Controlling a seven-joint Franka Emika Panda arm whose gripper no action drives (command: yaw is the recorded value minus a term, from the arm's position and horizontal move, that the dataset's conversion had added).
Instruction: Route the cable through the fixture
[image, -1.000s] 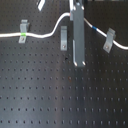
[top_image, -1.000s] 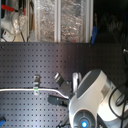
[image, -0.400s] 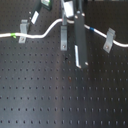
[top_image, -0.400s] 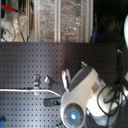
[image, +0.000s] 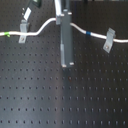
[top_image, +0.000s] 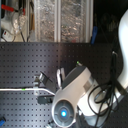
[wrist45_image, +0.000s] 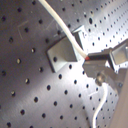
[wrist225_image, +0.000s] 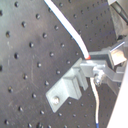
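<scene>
The cable (image: 47, 25) is a white cord with a green band (image: 7, 34) and a blue band (image: 89, 34). In both wrist views my gripper (wrist45_image: 94, 65) (wrist225_image: 92, 64) is shut on the cable (wrist45_image: 60, 22) right beside the fixture (wrist45_image: 62, 50), a small grey clip bracket bolted to the board. The cable crosses the fixture's upper end; I cannot tell whether it sits in the slot. In the second wrist view the fixture (wrist225_image: 67, 90) lies just under the fingers. In the first exterior view a long grey bar (image: 65, 45) under the arm hides the fixture.
Two leaning grey clips (image: 22, 34) (image: 108, 41) carry the cable on either side, and a third clip (image: 27, 15) stands between them. The black perforated board (image: 65, 95) lies all around. In the second exterior view the white arm body (top_image: 75, 95) fills the lower middle.
The arm has moved toward the first exterior view's left and down. The cable's middle is still raised. The upright clip is now covered by the bar.
</scene>
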